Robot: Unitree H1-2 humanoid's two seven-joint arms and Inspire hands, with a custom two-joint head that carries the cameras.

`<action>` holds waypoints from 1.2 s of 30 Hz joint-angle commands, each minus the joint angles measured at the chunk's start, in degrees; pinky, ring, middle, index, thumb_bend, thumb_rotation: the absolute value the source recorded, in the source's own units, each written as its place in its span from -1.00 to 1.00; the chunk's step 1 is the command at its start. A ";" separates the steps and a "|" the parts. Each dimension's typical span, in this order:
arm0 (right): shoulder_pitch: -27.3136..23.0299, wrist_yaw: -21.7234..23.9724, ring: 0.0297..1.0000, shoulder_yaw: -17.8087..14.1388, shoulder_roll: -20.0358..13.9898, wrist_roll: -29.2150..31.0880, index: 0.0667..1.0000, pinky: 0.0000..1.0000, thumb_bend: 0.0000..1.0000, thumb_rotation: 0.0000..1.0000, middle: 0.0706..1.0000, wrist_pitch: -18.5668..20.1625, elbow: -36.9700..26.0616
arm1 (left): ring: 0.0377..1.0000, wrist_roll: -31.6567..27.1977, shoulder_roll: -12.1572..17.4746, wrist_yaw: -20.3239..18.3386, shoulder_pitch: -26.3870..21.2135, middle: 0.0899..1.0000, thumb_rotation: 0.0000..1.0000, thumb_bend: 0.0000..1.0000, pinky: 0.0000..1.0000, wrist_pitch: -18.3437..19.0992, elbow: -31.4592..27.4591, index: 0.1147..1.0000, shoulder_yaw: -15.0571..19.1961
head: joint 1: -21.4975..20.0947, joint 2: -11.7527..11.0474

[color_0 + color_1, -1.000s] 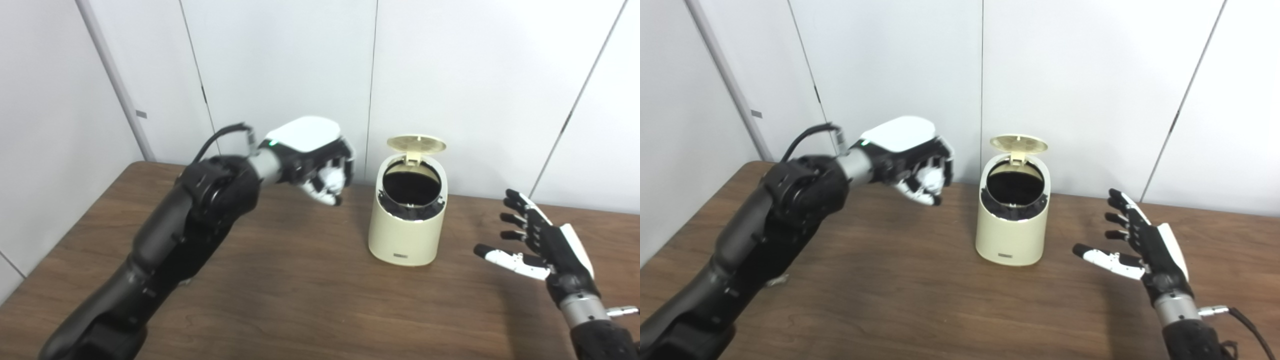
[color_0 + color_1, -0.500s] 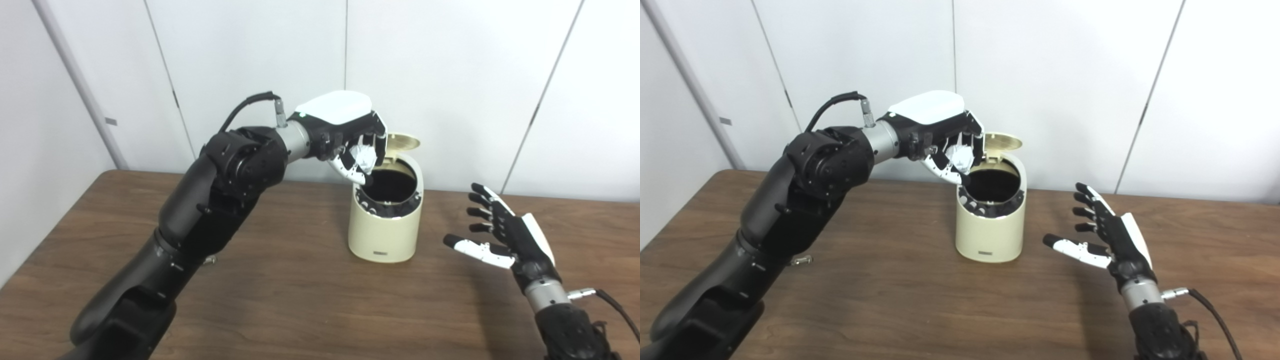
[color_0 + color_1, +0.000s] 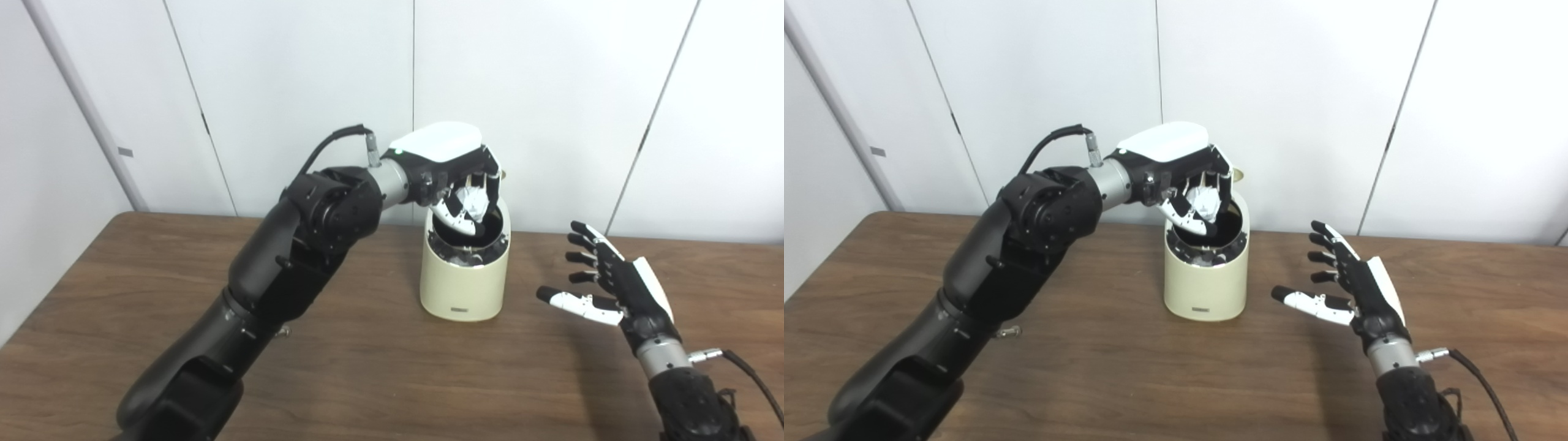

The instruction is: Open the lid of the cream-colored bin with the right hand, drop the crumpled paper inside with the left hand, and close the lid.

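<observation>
The cream-colored bin [image 3: 463, 285] stands on the brown table [image 3: 367, 361] near the back wall, its lid tipped up behind and mostly hidden by my left hand. My left hand [image 3: 456, 177] hovers right over the bin's dark mouth, shut on the crumpled white paper [image 3: 470, 201], which shows between its fingers [image 3: 1203, 201]. My right hand [image 3: 606, 288] floats open to the right of the bin, fingers spread, apart from it and holding nothing.
White wall panels rise just behind the bin. A small metal piece [image 3: 1006, 332] sticks out from my left arm. Bare wood stretches in front of the bin and between it and my right hand.
My left hand has carried the paper rightward from beside the bin to directly above its opening. The right hand stays open. The camera has shifted too.
</observation>
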 commanded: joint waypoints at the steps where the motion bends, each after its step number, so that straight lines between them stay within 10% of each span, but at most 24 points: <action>1: -2.33 -0.69 0.64 -0.74 -0.25 0.68 0.78 0.37 0.41 -0.39 0.76 -1.31 -2.26 | -0.20 0.49 -0.04 2.53 -1.43 -0.10 -1.00 0.01 -0.24 -0.49 0.25 -0.15 0.54 | 0.00 0.12; 36: -1.44 -0.40 0.61 -0.40 -0.40 -0.27 0.77 0.33 0.43 -0.35 0.75 0.33 -4.40 | -0.29 4.50 -2.79 22.25 1.14 -0.11 -1.00 0.00 -0.29 -11.90 14.72 -0.12 -0.35 | -0.83 1.19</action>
